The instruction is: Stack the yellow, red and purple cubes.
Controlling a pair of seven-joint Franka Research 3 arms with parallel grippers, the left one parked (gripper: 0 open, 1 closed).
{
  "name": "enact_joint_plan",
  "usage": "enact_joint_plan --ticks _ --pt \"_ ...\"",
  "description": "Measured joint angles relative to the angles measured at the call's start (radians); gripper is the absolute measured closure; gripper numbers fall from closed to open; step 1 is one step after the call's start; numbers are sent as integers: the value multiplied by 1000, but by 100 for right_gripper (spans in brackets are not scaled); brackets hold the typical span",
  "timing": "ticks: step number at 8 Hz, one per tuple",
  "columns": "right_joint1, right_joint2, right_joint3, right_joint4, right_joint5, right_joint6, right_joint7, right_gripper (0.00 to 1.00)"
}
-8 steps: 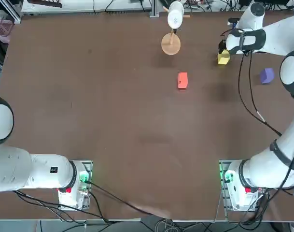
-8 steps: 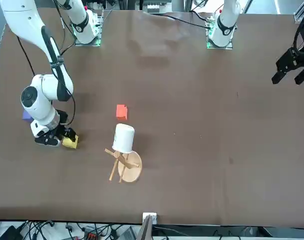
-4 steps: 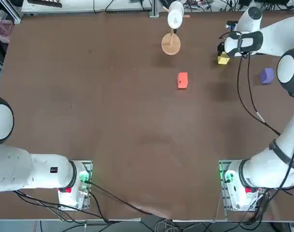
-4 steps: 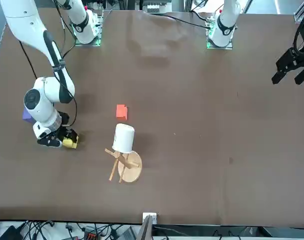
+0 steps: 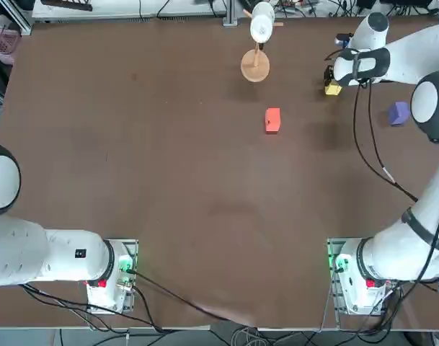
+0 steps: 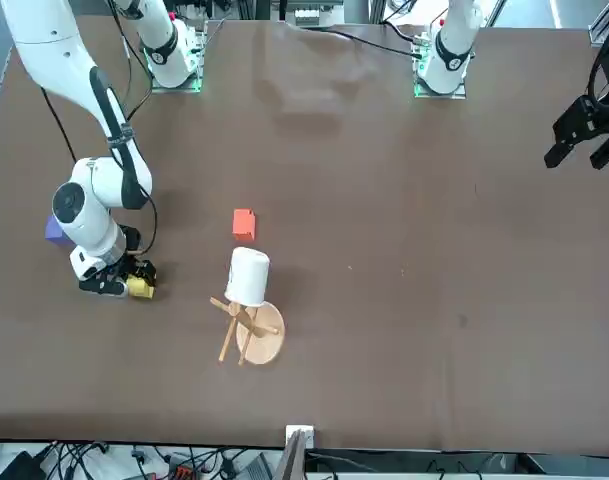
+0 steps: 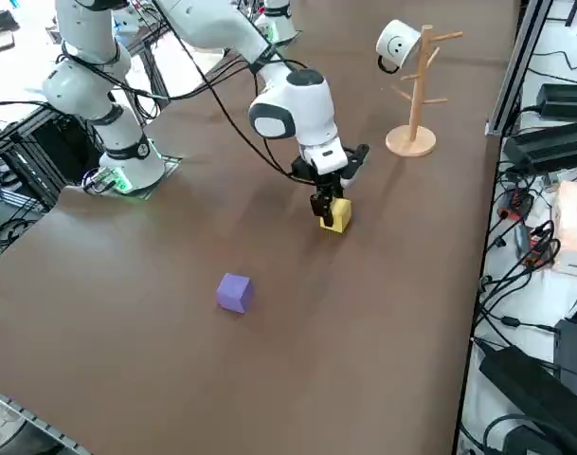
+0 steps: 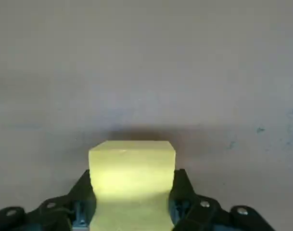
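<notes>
My right gripper [image 8: 132, 202] has dropped and pinched the yellow cube [image 8: 132, 166] beside the wooden stand [image 5: 255, 66], so I judge lifting comes next.

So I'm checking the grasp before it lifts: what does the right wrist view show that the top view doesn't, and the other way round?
Only the wrist view shows the fingers against two opposite sides of the yellow cube, which still sits on the table.

Only the top view shows the red cube, the purple cube and the wooden stand, each apart from the gripper.

Both show the yellow cube between the fingers, though from above the arm hides most of it.
</notes>
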Motion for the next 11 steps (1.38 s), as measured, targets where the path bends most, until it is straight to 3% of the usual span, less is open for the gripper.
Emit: enact_joint_plan --ticks 2,4,6,9,11 --pt "11 -8 2 3 0 -41 0 28" --pt "30 -66 5 -57 0 -70 1 29" --pt "58 -186 9 -213 0 -38 1 29" --pt "88 -337 10 -492 0 130 0 29" --pt "87 -382 10 -564 0 153 -11 29"
